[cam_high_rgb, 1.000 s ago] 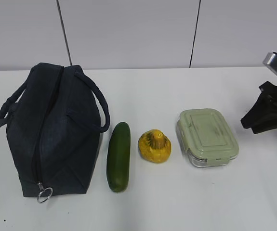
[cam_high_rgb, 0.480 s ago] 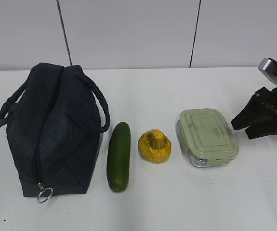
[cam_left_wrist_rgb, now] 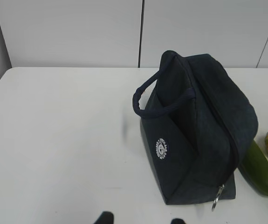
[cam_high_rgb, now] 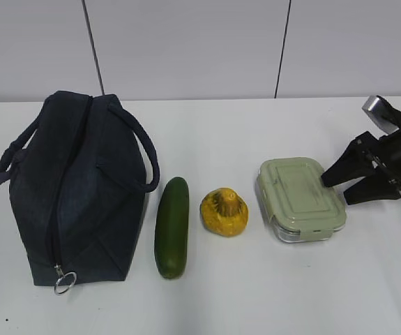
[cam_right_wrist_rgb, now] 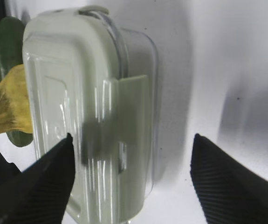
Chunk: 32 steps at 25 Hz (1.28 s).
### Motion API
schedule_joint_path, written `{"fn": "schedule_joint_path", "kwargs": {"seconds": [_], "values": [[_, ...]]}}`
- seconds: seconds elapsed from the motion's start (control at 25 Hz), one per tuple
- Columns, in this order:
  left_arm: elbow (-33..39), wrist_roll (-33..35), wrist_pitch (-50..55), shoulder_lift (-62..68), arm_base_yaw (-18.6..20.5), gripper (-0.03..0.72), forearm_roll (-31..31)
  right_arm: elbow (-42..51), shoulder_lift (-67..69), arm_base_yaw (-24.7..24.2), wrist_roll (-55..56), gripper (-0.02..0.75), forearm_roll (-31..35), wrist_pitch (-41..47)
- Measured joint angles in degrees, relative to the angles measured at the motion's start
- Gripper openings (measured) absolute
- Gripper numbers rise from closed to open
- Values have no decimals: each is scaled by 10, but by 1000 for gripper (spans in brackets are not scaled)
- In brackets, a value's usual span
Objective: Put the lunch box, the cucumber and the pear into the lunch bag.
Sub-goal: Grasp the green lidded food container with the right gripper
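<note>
From my seat the table (cam_high_rgb: 256, 293) has everything in a row. The lunch bag (cam_high_rgb: 74, 188) sits at the left end, dark navy, zipper shut as far as I can see, with the metal ring pull (cam_high_rgb: 64, 282) hanging at the near bottom corner. Just beside it lies the cucumber (cam_high_rgb: 171, 226), lengthwise toward me, then the pear (cam_high_rgb: 223, 212), then the lunch box (cam_high_rgb: 300, 198) with its pale green lid. None of them touch each other.

My right gripper (cam_high_rgb: 339, 188) is at the right end of the lunch box, jaws spread wide — nothing in them. On the right wrist cam the gripper (cam_right_wrist_rgb: 131, 177) has one finger (cam_right_wrist_rgb: 40, 186) over the lid and the other finger (cam_right_wrist_rgb: 231, 186) out over bare table, so the spread takes in the box's latch end. Can't really tell if that finger touches the lid or just hovers over it.

Left gripper (cam_left_wrist_rgb: 138, 220) — the left wrist cam only shows two dark fingertips at the bottom edge, apart with nothing between them, well back from the bag. The bag's white round logo (cam_left_wrist_rgb: 161, 148) faces that camera.
</note>
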Motion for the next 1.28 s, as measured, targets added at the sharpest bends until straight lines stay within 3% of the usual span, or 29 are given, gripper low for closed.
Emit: {"fn": "schedule_joint_path", "kwargs": {"seconds": [0.64,0.96,1.28], "values": [[0,0,0,0,0,236,0,-41,43,52,-8,586,11,2],[0,0,0,0,0,236,0,-51,43,52,-3,433,-8,25],[0,0,0,0,0,236,0,-51,43,52,0,382,-8,33]]}}
